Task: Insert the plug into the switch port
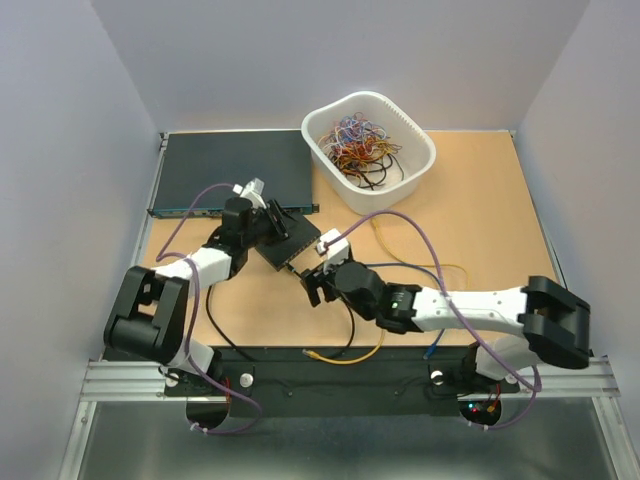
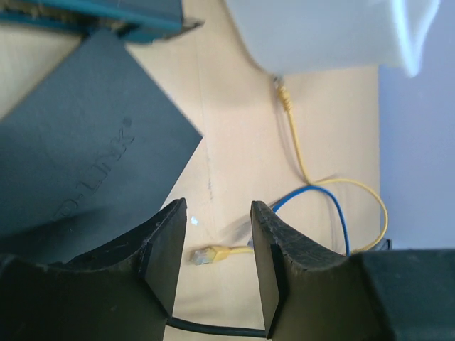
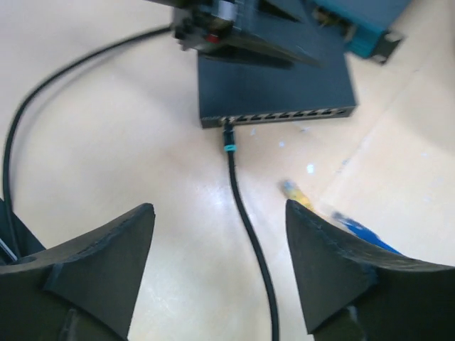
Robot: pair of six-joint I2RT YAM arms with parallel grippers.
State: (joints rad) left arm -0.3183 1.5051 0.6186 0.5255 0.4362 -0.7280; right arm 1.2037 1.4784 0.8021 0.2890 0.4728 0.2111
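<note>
The small flat black switch box [image 3: 277,85] lies on the table, its row of ports [image 3: 284,116] facing my right wrist camera. The black plug with a teal band [image 3: 228,138] sits in a port near the left end of the row. Its black cable [image 3: 249,220] trails down between my right gripper's fingers. My right gripper [image 3: 219,207] is open and empty, a short way back from the plug. In the top view it [image 1: 318,285] is just in front of the box [image 1: 283,250]. My left gripper [image 2: 218,209] is open and empty beside the box [image 2: 78,156]; in the top view it [image 1: 265,215] is at the box's far side.
The wide dark grey unit with a teal front strip [image 1: 235,170] lies at the back left. A white tub of loose wires [image 1: 368,145] stands at the back centre. A yellow cable with its plug [image 2: 206,254] and a blue cable [image 2: 334,213] lie on the table near the right arm.
</note>
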